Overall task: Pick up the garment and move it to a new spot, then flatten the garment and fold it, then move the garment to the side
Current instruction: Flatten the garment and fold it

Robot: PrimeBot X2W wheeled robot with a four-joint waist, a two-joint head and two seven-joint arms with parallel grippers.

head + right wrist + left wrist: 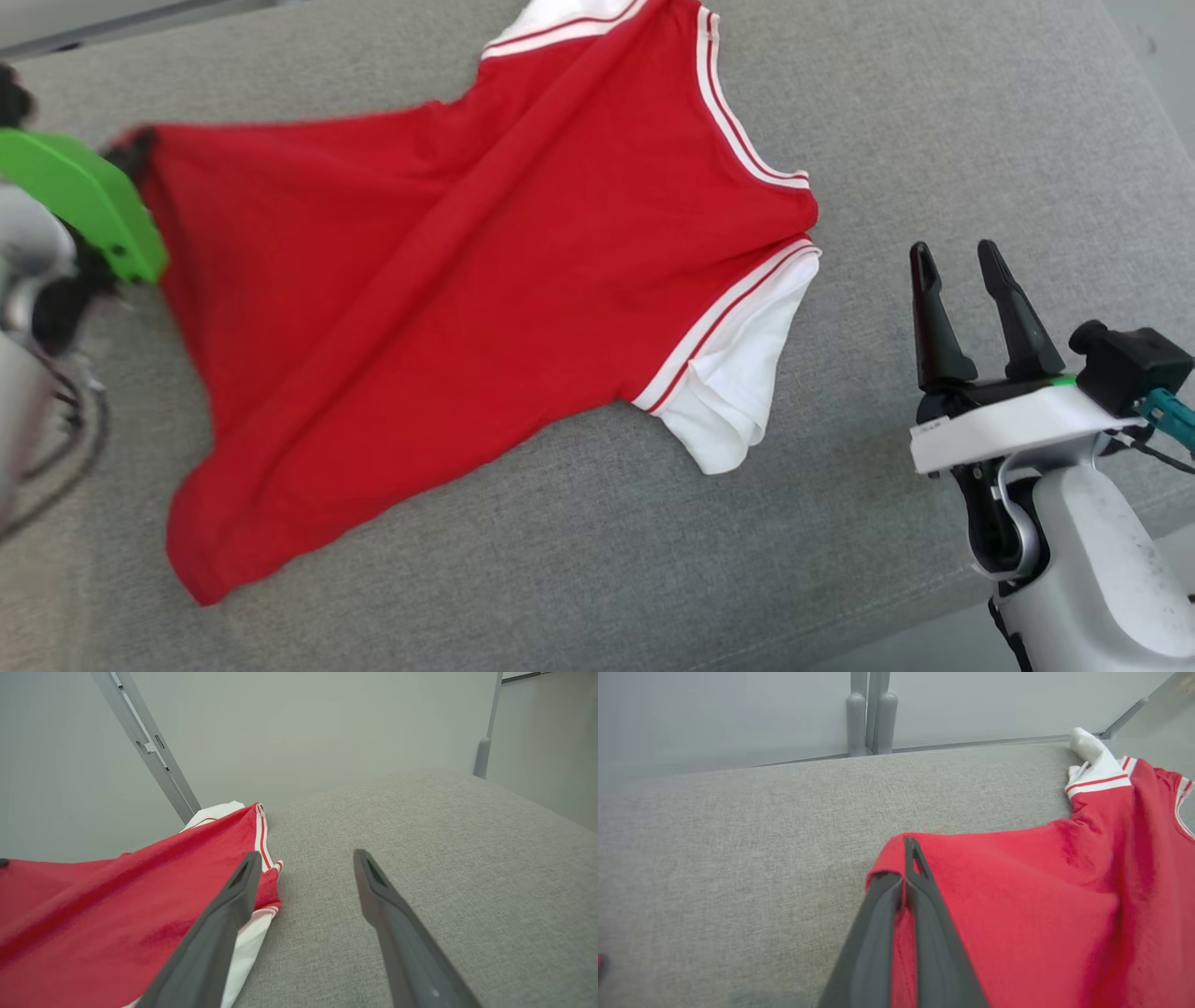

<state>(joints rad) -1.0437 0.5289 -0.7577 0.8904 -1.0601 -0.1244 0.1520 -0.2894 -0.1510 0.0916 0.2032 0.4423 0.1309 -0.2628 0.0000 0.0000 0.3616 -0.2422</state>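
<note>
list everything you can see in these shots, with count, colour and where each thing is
short-sleeved cotton shirt with striped trim: one, red with white sleeves, spread across the middle of the padded surface
padded woven fabric surface: one, grey, under the shirt
upright metal frame posts: several, grey, along the surface's far edges
wall panels: count unclear, pale grey, behind the surface
plastic cover: one, bright green, on the left arm at the head view's left edge
left gripper: one, dark fingers, shut on a hem corner of the shirt
right gripper: one, dark fingers, open and holding nothing, over bare surface right of the shirt
</note>
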